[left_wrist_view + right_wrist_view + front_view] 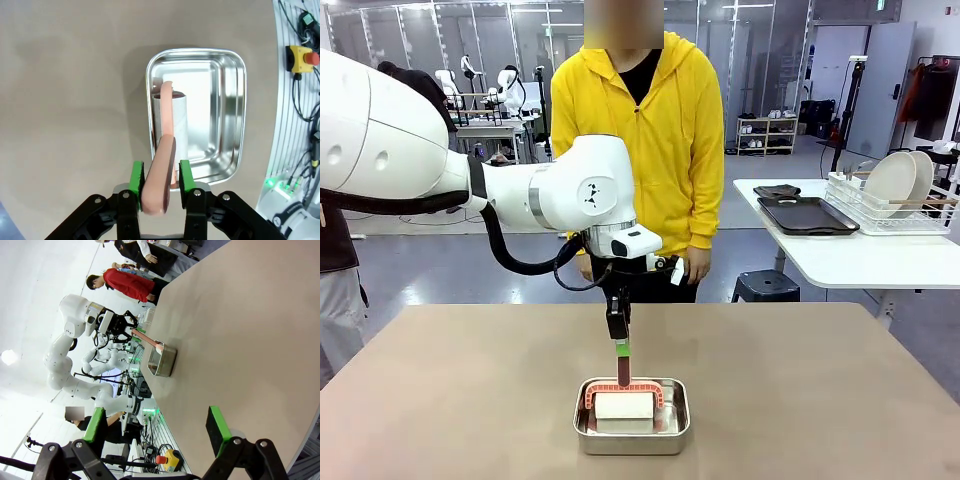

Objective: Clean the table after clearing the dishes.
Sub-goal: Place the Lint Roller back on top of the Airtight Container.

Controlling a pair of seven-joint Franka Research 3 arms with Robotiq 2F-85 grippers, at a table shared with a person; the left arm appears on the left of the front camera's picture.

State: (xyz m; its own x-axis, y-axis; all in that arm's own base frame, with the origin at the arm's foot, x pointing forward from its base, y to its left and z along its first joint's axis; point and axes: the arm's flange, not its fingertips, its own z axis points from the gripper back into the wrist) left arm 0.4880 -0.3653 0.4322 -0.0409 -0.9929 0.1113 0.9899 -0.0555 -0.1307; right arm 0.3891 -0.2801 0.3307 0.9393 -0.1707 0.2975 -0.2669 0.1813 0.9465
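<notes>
Though beside pan (632,432) w/ brush (161,175), table (470,400) otherwise bare.

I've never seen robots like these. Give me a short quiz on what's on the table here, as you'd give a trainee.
1. True or false: the steel pan sits on the grey-brown table.
2. The arched handle on the white block in the pan is: A blue, B pink, C black.
3. Fill in: on the right gripper, the jaws stand ___, nothing between them.
Key: 1 true; 2 B; 3 open.
</notes>
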